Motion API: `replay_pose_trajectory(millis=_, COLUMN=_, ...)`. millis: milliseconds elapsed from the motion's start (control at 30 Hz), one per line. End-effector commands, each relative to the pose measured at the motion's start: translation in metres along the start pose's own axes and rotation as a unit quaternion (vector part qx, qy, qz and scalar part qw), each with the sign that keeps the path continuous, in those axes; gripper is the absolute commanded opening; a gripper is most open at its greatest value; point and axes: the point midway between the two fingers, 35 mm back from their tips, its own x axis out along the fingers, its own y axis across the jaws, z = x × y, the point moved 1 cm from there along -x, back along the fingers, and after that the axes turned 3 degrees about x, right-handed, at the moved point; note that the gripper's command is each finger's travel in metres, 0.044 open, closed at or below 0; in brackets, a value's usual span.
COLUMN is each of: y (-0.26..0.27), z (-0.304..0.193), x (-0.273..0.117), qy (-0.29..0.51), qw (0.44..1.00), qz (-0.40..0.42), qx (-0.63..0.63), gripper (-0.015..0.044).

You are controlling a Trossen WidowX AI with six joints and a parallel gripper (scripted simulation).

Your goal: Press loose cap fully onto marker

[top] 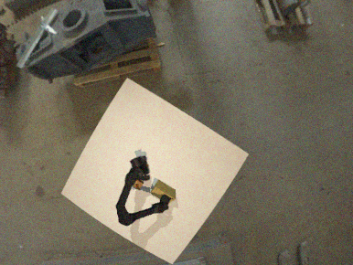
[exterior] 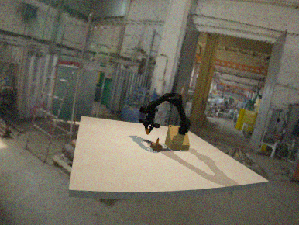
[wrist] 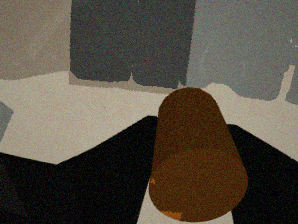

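The gripper (top: pixel 148 177) (exterior: pixel 148 131) (wrist: pixel 190 131) pinches the orange cap (exterior: pixel 147 131) (wrist: pixel 197 160), part-open (snug, that), above the pale tabletop (top: pixel 183 132) (exterior: pixel 116 167) (wrist: pixel 45 105), open room toward twelve o'clock from above.

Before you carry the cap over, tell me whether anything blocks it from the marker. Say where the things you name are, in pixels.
Nothing visible stands between the cap (exterior: pixel 147 132) (wrist: pixel 197 160), held in the gripper (exterior: pixel 147 130) (wrist: pixel 190 131), and the marker (exterior: pixel 157 140). The yellow box (exterior: pixel 173 138) (top: pixel 162 189) sits beyond the marker, apparently outside that path.
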Motion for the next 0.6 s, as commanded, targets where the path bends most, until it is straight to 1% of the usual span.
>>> replay_pose_trajectory(millis=0, y=0.0, z=0.0, x=-0.009, qy=0.001, qw=1.0, qz=0.0, qx=-0.003, gripper=0.0)
replay_pose_trajectory(millis=567, y=0.032, z=0.036, x=-0.026, qy=0.004, qw=1.0, qz=-0.003, qx=-0.003, gripper=0.0)
